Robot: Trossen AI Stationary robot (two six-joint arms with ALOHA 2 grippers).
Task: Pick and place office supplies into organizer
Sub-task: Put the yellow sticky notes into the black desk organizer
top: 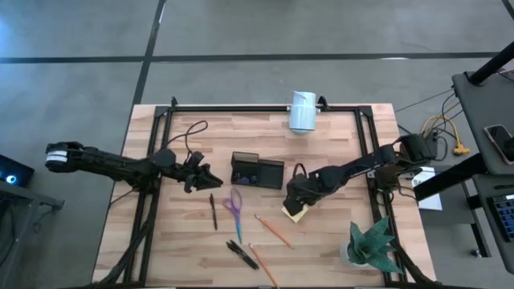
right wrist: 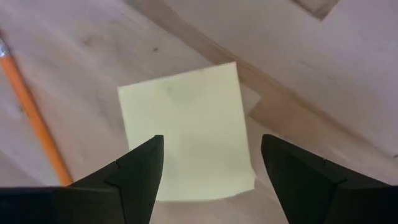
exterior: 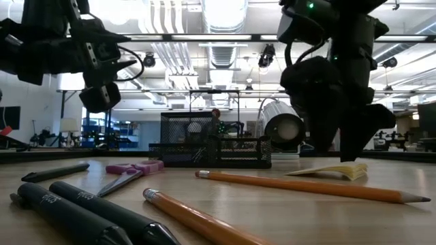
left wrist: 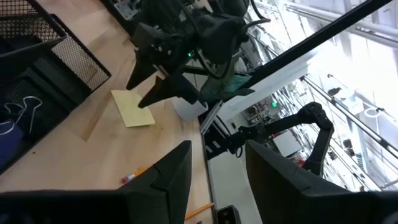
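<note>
A yellow sticky-note pad point(right wrist: 186, 130) lies flat on the wooden table, right of the black mesh organizer point(top: 257, 171). My right gripper point(right wrist: 214, 158) points down over the pad, open, a finger on either side of the pad's near part, tips just above it in the low view point(exterior: 340, 153). My left gripper point(top: 205, 178) stands open and level, left of the organizer, with nothing between its fingers. Purple-handled scissors point(top: 234, 205), a black pen point(top: 214, 211) and an orange pencil point(top: 273, 231) lie flat in front of the organizer.
Black markers point(top: 241, 254) and a second pencil point(top: 263, 266) lie near the front edge. A green spiky plant point(top: 371, 245) stands at the front right, a white cylinder point(top: 303, 111) at the back. Black frame rails point(top: 365, 132) run along the table's sides.
</note>
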